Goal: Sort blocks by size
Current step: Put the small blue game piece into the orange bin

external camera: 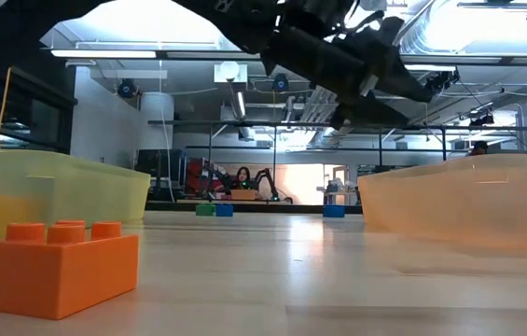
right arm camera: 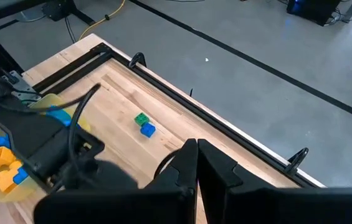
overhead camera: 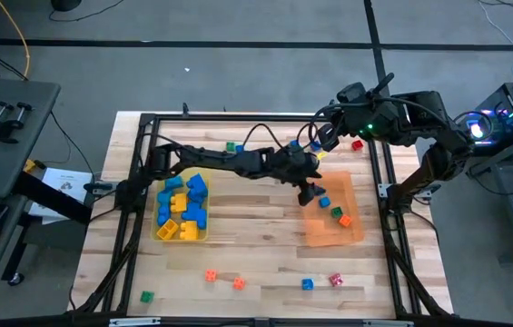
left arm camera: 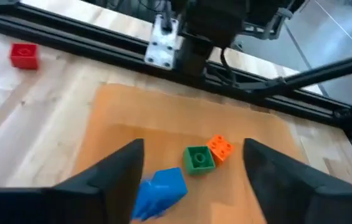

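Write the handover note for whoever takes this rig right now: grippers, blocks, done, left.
Left gripper: open, hovering over the orange tray; a blue cube lies between its fingers.
Right gripper: shut, empty, parked near the table's far right corner.
Done: blue and yellow big blocks fill the yellow tray; blue, green and orange cubes are in the orange tray.
Left: loose cubes on the table, including the near-edge row, a green and blue pair at the far edge, and a red one outside the orange tray.
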